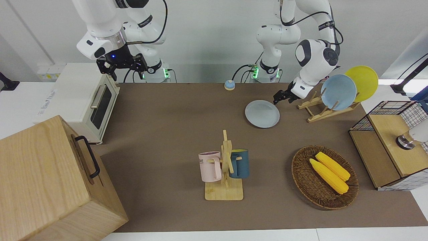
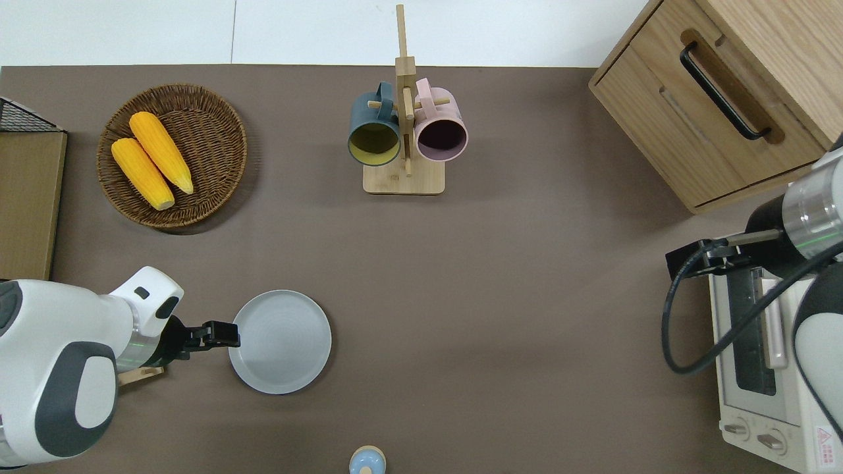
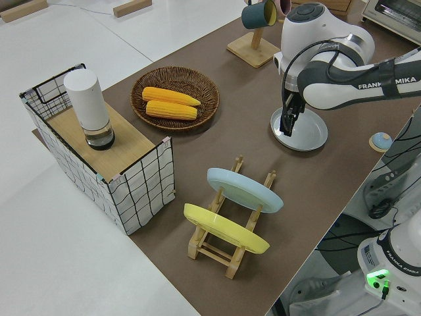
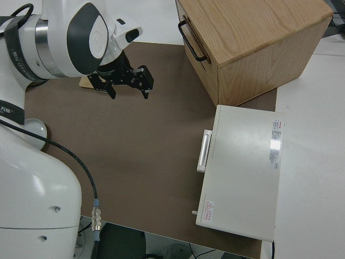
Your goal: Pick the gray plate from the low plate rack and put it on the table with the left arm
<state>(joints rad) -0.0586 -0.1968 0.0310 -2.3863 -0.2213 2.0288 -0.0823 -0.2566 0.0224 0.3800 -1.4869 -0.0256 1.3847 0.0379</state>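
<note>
Gray plate (image 2: 280, 342) lies flat on the surface (image 2: 500, 296) beside the low plate rack (image 1: 321, 112), so I call placing done; my left tool (image 2: 220, 334) at its rim, can't tell if released; retreat left; right arm parked

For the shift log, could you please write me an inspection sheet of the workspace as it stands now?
Surface: table under a brown mat, white edges.
Job's things: gray plate flat on the mat; low plate rack holds the light-blue plate and yellow plate.
Clutter: mug stand with two mugs, basket with two corn cobs, small bell, toaster oven, wooden cabinet, wire crate.
Grippers: left gripper at the plate's rim, raised off it in the front view; right arm parked, right gripper open.
Cables: black cables on both arms.
Surroundings: white walls, robot bases with green lights, blue item at the right edge.
</note>
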